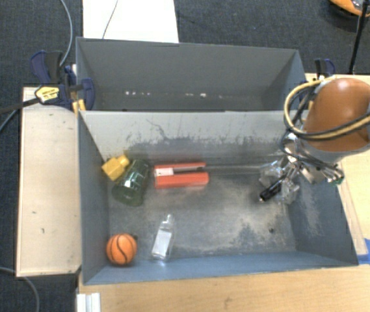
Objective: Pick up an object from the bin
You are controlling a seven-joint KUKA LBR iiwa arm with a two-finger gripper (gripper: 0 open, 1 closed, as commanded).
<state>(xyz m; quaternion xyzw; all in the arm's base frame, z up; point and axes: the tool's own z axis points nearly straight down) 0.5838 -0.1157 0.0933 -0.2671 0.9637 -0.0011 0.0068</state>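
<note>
Starting at the left wall of the grey metal bin [237,229], a small orange basketball-patterned ball [121,249] sits in the front-left corner, close to the front wall. Behind it, approx halfway to the back wall, a green see-through bottle w/ a yellow cap [131,179] lies on its side, cap end toward the left wall. A bit right of the ball, near the front wall, a small clear plastic bottle [162,239] lies flat, apart from both. Just beside the green bottle on its right, a flat red-orange rectangular box w/ a white label [181,176] lies parallel to the back wall, label at its left end. Then a stretch of bare, scuffed floor. Toward the right wall the gripper [279,188] is low inside the bin, near the back-right corner, well apart from the red-orange box and not over any of the 4 items. A small black piece [269,192] shows at its tip; can't tell if that's robot or a loose thing, and can't tell if the gripper is open or closed. Above it, the round orange cover [341,112] w/ looped cables [295,109] overhangs the right rim.
</note>
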